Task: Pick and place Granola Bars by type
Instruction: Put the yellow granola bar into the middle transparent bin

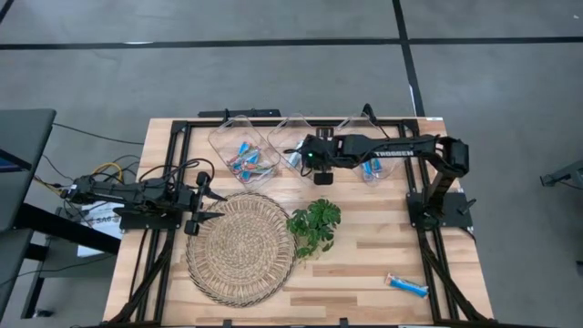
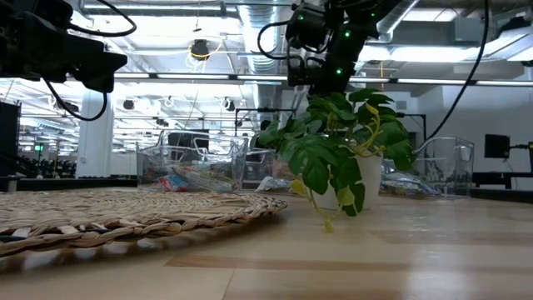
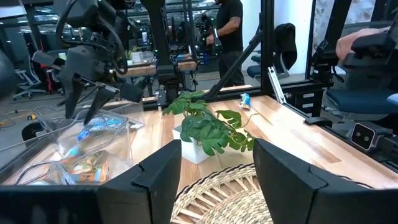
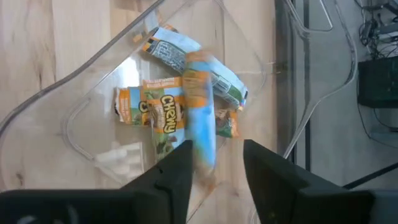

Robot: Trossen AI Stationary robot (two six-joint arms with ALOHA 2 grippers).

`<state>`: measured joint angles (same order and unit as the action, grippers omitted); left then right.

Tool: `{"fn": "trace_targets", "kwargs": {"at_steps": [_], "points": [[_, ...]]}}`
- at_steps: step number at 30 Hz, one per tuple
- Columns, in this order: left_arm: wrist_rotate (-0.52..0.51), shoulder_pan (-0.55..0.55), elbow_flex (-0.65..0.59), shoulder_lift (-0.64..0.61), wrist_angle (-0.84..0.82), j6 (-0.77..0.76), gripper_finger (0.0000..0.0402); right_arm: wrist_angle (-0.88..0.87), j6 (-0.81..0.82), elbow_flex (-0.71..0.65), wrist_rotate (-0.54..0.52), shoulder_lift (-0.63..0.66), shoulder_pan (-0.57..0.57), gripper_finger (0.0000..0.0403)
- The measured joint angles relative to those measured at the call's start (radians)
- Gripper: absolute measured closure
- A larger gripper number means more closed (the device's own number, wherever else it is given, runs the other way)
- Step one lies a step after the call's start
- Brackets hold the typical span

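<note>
My right gripper (image 1: 305, 157) is open above the middle clear bin (image 1: 293, 144), fingers pointing down. In its wrist view (image 4: 216, 177) a blurred blue and orange bar (image 4: 200, 118) lies between and below the fingers, over several multicoloured bars (image 4: 163, 109) on the bin floor. The left bin (image 1: 242, 153) holds blue and multicoloured bars, and the right bin (image 1: 369, 166) holds blue ones. One blue bar (image 1: 405, 285) lies flat on the table near the front right. My left gripper (image 1: 206, 206) is open and empty at the left edge of the wicker mat (image 1: 241, 248). My right gripper's fingers stand apart on either side of the blurred bar's near end (image 4: 203, 168). The bar is narrower than the gap. I cannot tell whether a finger touches it.
A small potted green plant (image 1: 314, 226) stands right of the mat, near the bins. Black frame rails run along the table's left, right and far edges. Bare wood lies at the front right around the lone blue bar. A person stands in the room beyond (image 3: 229, 31).
</note>
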<state>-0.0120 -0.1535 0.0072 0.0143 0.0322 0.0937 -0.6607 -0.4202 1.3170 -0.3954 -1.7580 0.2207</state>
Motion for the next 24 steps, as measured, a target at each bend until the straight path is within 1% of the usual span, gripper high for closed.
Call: {"fn": "trace_targets", "kwargs": {"at_steps": [3,7,11,15,17,19,24], "points": [[0.000,0.000,0.000,0.000,0.000,0.000,0.0208,0.000,0.003,0.000,0.000,0.000,0.000,0.0250],[0.000,0.000,0.000,0.000,0.000,0.000,0.0208,0.001,0.057,-0.001,0.000,0.022,-0.005,0.0233],[0.000,0.000,0.000,0.000,0.000,0.000,0.0208,-0.014,0.117,-0.004,0.000,0.066,-0.026,0.0225],[0.000,0.000,0.000,0.000,0.000,0.000,0.0208,0.012,0.206,-0.059,-0.018,0.136,-0.063,0.0223],[0.000,0.000,0.000,0.000,0.000,0.000,0.0208,0.064,0.282,-0.109,-0.056,0.180,-0.089,0.0224],[0.000,0.000,0.000,0.000,0.000,0.000,0.0208,0.152,0.348,-0.170,-0.111,0.229,-0.118,0.0227],[0.000,0.000,0.000,0.000,0.000,0.000,0.0208,0.325,0.481,-0.345,-0.289,0.351,-0.197,0.0234]]}}
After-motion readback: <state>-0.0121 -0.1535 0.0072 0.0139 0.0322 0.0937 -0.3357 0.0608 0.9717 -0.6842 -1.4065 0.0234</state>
